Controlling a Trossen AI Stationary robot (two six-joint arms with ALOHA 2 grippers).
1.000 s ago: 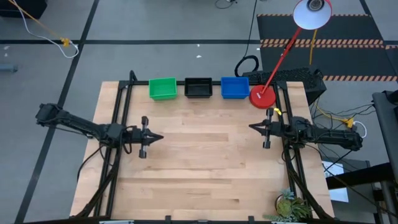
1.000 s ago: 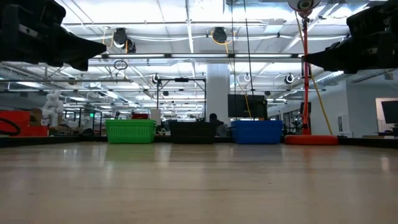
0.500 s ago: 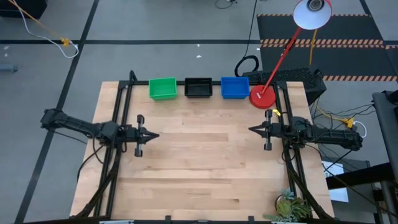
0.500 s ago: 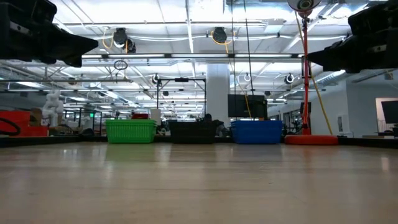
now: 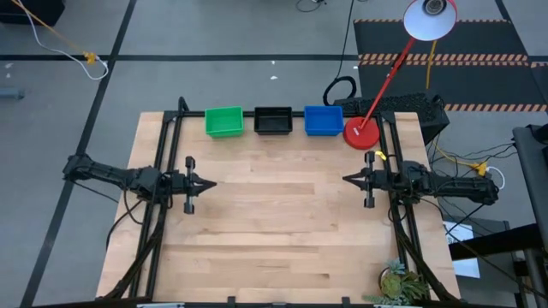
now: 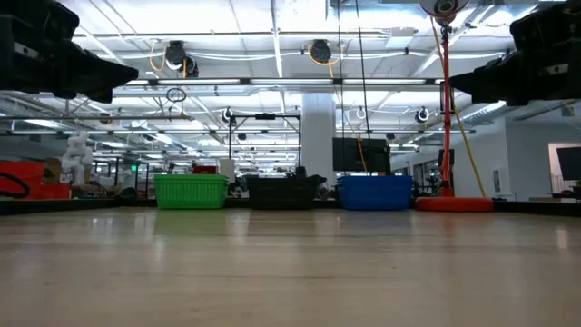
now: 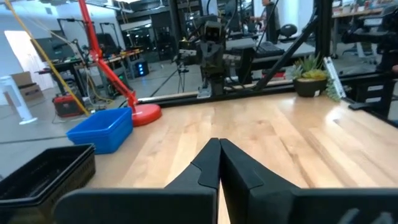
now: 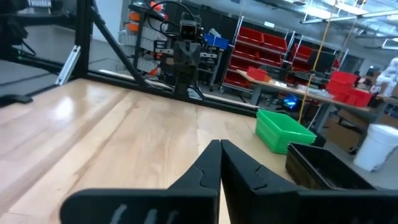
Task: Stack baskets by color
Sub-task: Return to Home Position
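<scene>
Along the table's far edge stand a green basket [image 5: 224, 121], a black basket [image 5: 273, 121] and a blue basket [image 5: 323, 121], side by side on their bottoms; whether each is a stack I cannot tell. My left gripper [image 5: 213, 183] hovers shut above the table's left side, pointing level toward the right. My right gripper [image 5: 344, 178] hovers shut above the right side, pointing level toward the left. Both are well clear of the baskets and hold nothing. The left wrist view shows the blue basket [image 7: 102, 129] and black basket [image 7: 43, 177]; the right wrist view shows the green basket [image 8: 283, 130] and black basket [image 8: 326, 167].
A red round lamp base [image 5: 361, 133] stands right of the blue basket, its red arm rising to a white shade [image 5: 430, 19]. A small plant [image 5: 401, 282] sits at the near right corner. Black frame rails [image 5: 163, 162] run along both table sides. Bare wood lies between the grippers.
My left gripper has drawn back toward the table's left edge, staying shut and level. The baskets and my right gripper have kept still.
</scene>
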